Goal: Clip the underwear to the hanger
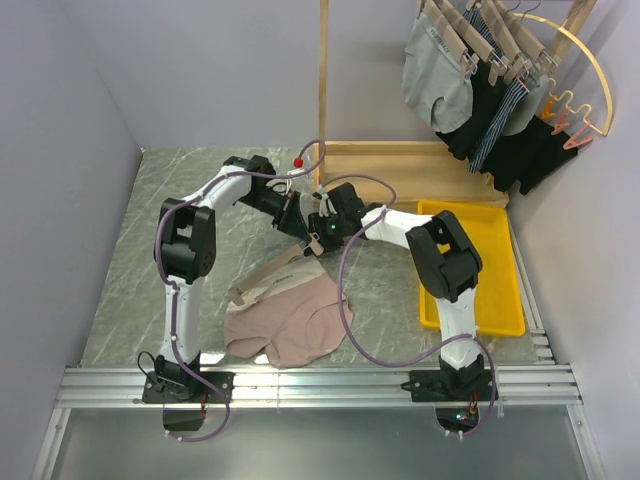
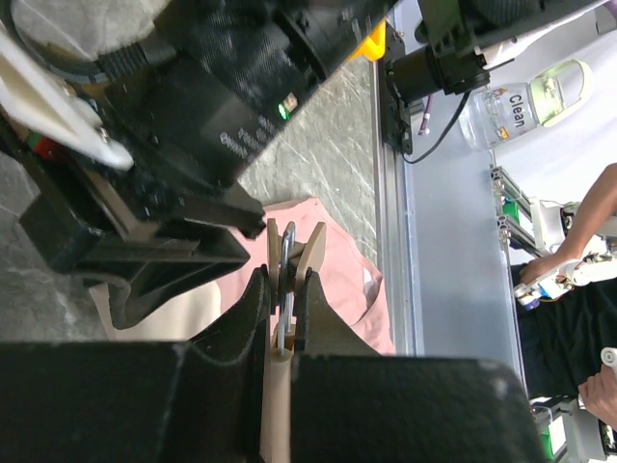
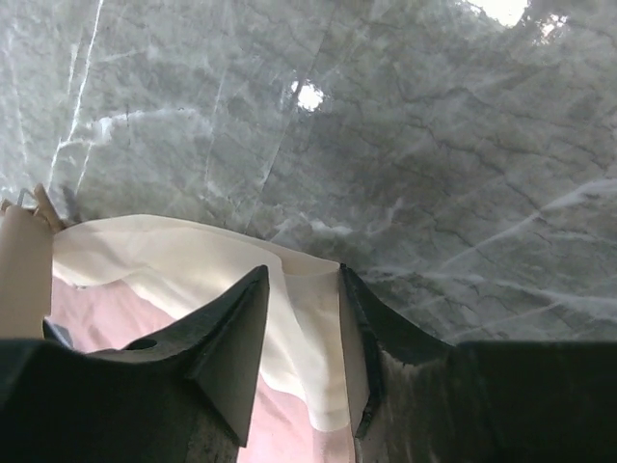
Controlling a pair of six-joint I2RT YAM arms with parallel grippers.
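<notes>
The underwear [image 1: 290, 322], dusty pink with a cream waistband [image 1: 262, 283], lies crumpled on the marble near the front. Its waistband rises toward both grippers. My left gripper [image 1: 292, 218] is shut on the light-wood hanger [image 2: 273, 405], whose wooden clip [image 2: 310, 249] sticks out past the fingertips above the pink cloth [image 2: 339, 280]. My right gripper [image 1: 318, 240] hovers close beside it. In the right wrist view its jaws [image 3: 301, 275] stand apart with the cream waistband [image 3: 308, 328] between them, lying against one finger. A wooden end of the hanger [image 3: 21, 280] shows at the left edge.
A yellow tray [image 1: 502, 215] sits at the right. Behind it is a wooden stand [image 1: 400, 160] with a rack of grey, black and striped garments [image 1: 480, 80] and a gold wire arch [image 1: 592, 70]. A metal rail [image 1: 320, 385] runs along the near edge.
</notes>
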